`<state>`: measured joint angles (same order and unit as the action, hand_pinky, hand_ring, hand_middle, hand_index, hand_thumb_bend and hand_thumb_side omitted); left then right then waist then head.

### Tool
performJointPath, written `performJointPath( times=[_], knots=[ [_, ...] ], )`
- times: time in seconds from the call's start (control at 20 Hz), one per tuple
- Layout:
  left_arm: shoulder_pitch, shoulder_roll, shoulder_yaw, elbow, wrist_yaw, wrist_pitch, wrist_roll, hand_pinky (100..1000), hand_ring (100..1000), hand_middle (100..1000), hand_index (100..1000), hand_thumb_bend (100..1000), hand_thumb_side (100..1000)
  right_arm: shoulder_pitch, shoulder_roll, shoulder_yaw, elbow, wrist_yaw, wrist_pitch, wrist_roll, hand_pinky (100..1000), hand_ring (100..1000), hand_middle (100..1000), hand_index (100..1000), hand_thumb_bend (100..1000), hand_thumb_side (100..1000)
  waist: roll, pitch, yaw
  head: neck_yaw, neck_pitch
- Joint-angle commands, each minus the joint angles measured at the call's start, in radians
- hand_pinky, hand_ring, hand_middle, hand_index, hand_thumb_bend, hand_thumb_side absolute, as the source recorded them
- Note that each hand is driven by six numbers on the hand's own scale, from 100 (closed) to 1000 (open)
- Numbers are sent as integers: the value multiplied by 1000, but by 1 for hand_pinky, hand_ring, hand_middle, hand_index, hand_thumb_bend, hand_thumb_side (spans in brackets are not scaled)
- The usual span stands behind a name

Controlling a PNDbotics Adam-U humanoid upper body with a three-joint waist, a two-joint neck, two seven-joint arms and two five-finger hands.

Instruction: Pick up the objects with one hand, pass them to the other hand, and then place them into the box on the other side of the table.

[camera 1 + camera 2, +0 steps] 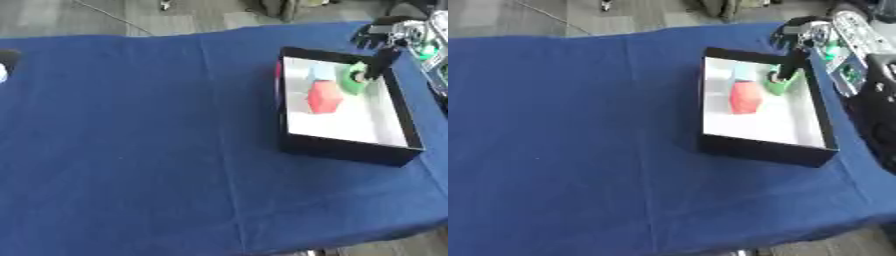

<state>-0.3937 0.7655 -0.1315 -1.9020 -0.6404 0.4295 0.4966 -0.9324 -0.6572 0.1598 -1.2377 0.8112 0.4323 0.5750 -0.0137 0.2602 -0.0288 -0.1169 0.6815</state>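
A black box [346, 149] with a white floor stands on the right of the blue table. Inside it lie a red block [324, 97], a light blue piece [322, 71] behind it, and a green piece [353, 82] by the right wall. My right hand [382, 37] comes in from the upper right over the box's far right corner. Its dark fingers [378, 64] reach down into the box and close on the top of the green piece. The green piece is low in the box; whether it rests on the floor I cannot tell.
The blue cloth [149, 140] covers the table, with wide free room left of the box. A dark shape [5, 59] with something pale below it shows at the far left edge. The right arm's silver and green parts [842, 45] run along the box's right side.
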Motion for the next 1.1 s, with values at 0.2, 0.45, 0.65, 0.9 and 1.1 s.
performJointPath(
  times=[0.2, 0.45, 0.65, 0.9, 1.1],
  knots=[
    [0, 1, 36, -37, 41, 2, 46, 800, 780, 744, 831, 628, 553, -40, 81, -54, -93, -361, 170, -514, 725, 852, 815, 896, 100, 463, 6, -27, 11, -4, -22],
    [13, -30, 46, -61, 139, -25, 107, 787, 769, 747, 812, 496, 579, -46, 201, -28, -112, -655, 89, -900, 692, 869, 853, 908, 100, 556, 11, -22, 27, -8, -28],
    [23, -58, 54, -72, 260, -65, 146, 794, 777, 774, 828, 363, 674, -58, 310, -6, -127, -700, 28, -1019, 687, 892, 889, 924, 100, 558, 17, -19, 40, -11, -30],
    [27, -107, 63, -67, 448, -125, 169, 814, 804, 799, 851, 267, 776, -55, 466, -19, -146, -636, -48, -1063, 679, 894, 866, 913, 100, 564, 29, -13, 61, -14, -36],
    [31, -143, 65, -42, 614, -182, 165, 836, 825, 806, 860, 302, 813, -45, 562, -38, -139, -580, -87, -1069, 670, 878, 844, 911, 100, 591, 36, -7, 76, -18, -40]
  ],
)
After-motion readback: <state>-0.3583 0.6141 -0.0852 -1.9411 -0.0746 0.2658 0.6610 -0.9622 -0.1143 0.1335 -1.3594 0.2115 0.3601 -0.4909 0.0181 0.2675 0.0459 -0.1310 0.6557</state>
